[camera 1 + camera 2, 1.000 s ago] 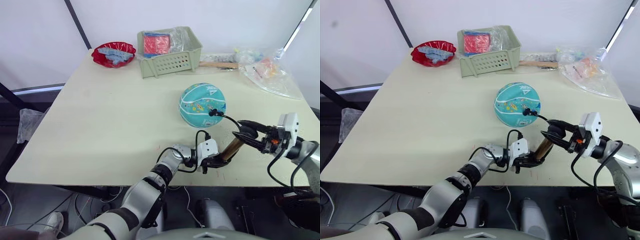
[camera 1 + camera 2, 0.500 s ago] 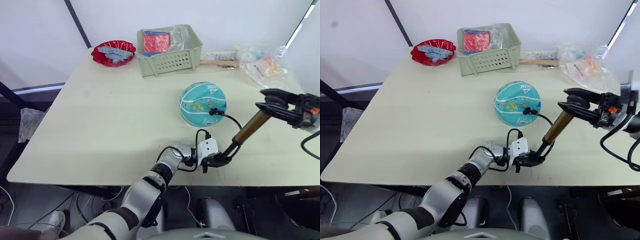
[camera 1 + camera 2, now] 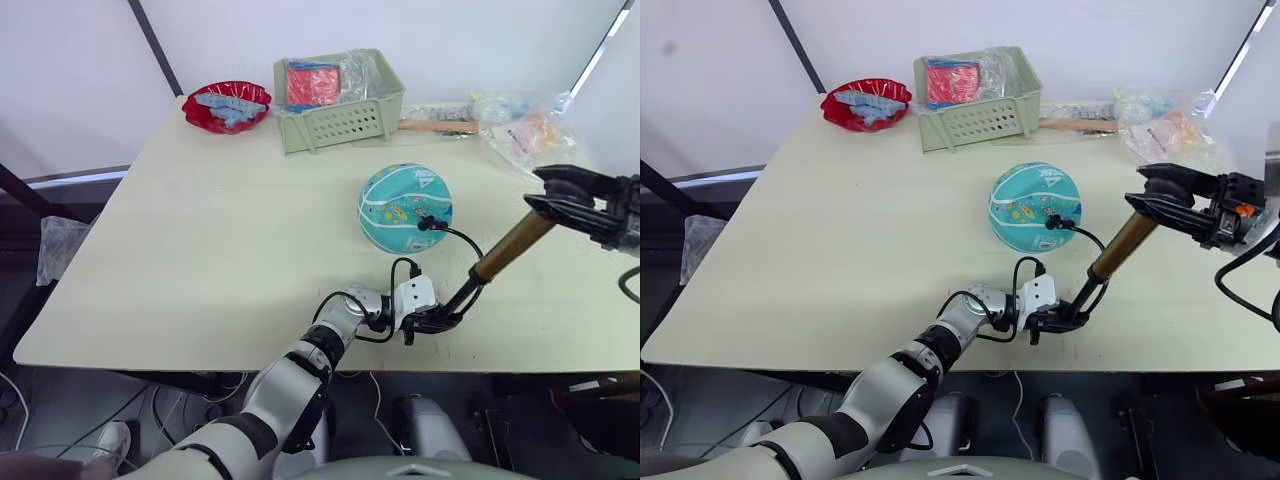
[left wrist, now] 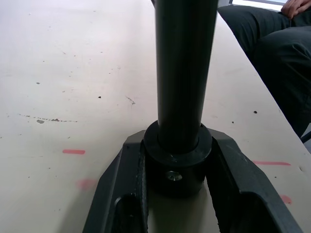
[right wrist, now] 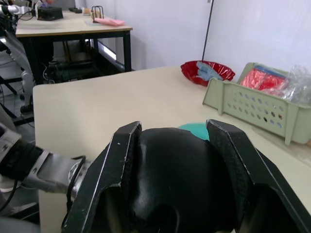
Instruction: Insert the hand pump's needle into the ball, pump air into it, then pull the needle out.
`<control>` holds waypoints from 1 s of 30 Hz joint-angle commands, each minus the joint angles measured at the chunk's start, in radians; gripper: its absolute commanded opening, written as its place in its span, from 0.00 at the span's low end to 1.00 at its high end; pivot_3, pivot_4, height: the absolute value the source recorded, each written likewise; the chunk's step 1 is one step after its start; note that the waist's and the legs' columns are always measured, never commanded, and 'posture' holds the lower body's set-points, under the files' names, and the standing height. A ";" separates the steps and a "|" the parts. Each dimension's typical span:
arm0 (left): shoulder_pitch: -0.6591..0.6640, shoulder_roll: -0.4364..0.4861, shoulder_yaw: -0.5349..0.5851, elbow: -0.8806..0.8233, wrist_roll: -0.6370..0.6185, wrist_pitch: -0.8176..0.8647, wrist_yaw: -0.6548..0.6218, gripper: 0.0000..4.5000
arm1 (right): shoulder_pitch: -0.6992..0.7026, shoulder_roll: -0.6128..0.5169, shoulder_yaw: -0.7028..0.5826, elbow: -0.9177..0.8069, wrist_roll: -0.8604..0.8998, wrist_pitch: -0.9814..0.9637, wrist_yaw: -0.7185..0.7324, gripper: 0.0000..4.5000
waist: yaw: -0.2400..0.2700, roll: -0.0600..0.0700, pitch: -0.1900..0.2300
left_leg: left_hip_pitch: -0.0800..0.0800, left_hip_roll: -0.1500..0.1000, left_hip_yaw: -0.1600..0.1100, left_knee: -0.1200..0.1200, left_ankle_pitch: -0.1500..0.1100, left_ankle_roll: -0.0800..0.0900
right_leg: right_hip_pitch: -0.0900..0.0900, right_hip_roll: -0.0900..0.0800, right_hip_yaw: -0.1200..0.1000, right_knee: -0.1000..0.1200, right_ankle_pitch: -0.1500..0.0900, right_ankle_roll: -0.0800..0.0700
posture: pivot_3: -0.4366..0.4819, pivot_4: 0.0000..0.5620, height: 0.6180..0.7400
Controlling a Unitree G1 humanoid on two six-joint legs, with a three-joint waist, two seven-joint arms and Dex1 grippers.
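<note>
The teal ball (image 3: 405, 208) rests on the table right of centre. The needle's black fitting (image 3: 428, 223) sits against the ball's near right side, and the thin black hose (image 3: 462, 243) loops from it down to the hand pump (image 3: 500, 255). The pump stands tilted and drawn out long. My left gripper (image 3: 440, 320) is shut on its black end cap (image 4: 177, 167) at the table's front edge. My right gripper (image 3: 562, 192) is shut on the black T-handle (image 5: 175, 179), raised to the right of the ball. The needle pin itself is hidden.
A green basket (image 3: 340, 125) with a red packet and a red bowl (image 3: 228, 108) stand at the back. A wooden-handled tool (image 3: 437, 128) and plastic bags (image 3: 530, 140) lie at the back right. A person's legs (image 4: 272, 53) are beyond the table edge.
My right gripper has gone up and to the right with the T-handle, drawing the pump out long. The left gripper, the end cap and the ball have stayed put.
</note>
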 commanded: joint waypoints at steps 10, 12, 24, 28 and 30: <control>0.023 0.029 0.005 0.031 0.012 0.029 0.014 0.26 | 0.152 0.119 0.180 -0.043 -0.196 -0.133 0.010 0.36 | -0.001 -0.002 -0.002 | 0.001 0.000 0.000 0.000 0.000 0.000 | 0.000 0.000 0.000 0.000 0.000 0.000 | 0.48 0.27 0.96; 0.023 0.028 0.006 0.031 0.011 0.030 0.015 0.26 | 0.165 0.150 0.230 -0.035 -0.242 -0.168 0.002 0.36 | -0.001 -0.003 -0.002 | 0.001 0.000 0.000 0.000 0.000 0.000 | 0.000 0.000 0.000 0.000 0.000 0.000 | 0.48 0.27 0.96; 0.014 0.023 0.010 0.024 0.007 0.031 0.020 0.26 | 0.210 0.268 0.357 0.063 -0.381 -0.283 -0.006 0.36 | -0.002 -0.005 -0.004 | 0.001 0.000 0.000 0.000 0.000 0.000 | 0.001 0.001 -0.001 0.000 0.000 0.000 | 0.48 0.27 0.96; 0.007 0.017 0.014 0.027 0.005 0.035 0.031 0.26 | 0.211 0.277 0.352 0.079 -0.384 -0.300 0.002 0.36 | -0.002 -0.005 -0.004 | 0.001 0.000 0.000 0.000 0.000 0.000 | 0.001 0.001 -0.001 0.000 0.000 0.000 | 0.48 0.27 0.96; 0.007 0.015 0.014 0.028 0.005 0.036 0.032 0.26 | 0.204 0.278 0.338 0.067 -0.363 -0.290 -0.005 0.36 | -0.002 -0.005 -0.004 | 0.002 0.000 -0.001 0.000 0.000 0.000 | 0.001 0.001 -0.001 0.000 0.000 0.000 | 0.48 0.27 0.96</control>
